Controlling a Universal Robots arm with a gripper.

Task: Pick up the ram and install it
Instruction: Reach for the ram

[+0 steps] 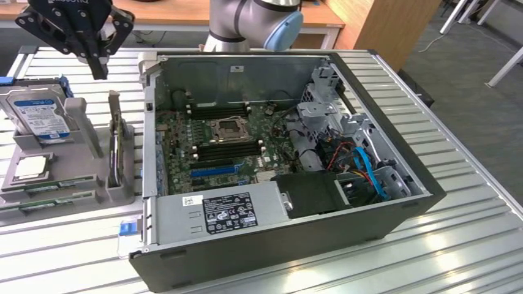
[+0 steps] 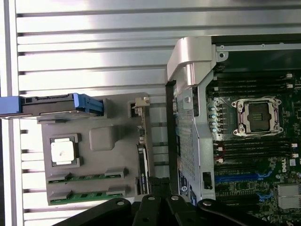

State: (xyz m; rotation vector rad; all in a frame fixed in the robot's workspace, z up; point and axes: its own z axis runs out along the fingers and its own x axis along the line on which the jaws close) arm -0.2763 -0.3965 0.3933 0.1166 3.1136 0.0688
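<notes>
Starting at the exterior view's left, there's a gray holder (image 1: 78, 119) sitting on the slatted metal table (image 1: 474, 245). A hard drive (image 1: 41, 113) with a blue-and-white label stands at its far end. A cpu (image 1: 31, 166) lies flat in a square pocket closer to the camera.

The ram (image 1: 57, 182) is at the holder's near end. It's 2 thin green sticks standing on edge in their own slots, the second stick (image 1: 45, 203) just beside the first, and nothing is touching either one.

The gripper (image 1: 100, 70) hangs in the air over the far end of the holder. Its jaws are pressed together with nothing between them, and it's well apart from the ram.

Next over, a dark expansion card (image 1: 117, 144) stands on edge in the side of the holder that faces the case.

Then comes the open pc case (image 1: 286, 257), lying on its side just beside the holder. Inside is the green motherboard (image 1: 245, 162), with the cpu socket (image 1: 226, 128) in the middle and long black memory slots (image 1: 229, 149) on both sides of it. A gray power supply (image 1: 220, 211) with a black label sits along the near wall. Some blue cables (image 1: 372, 174) show toward the exterior view's right.
</notes>
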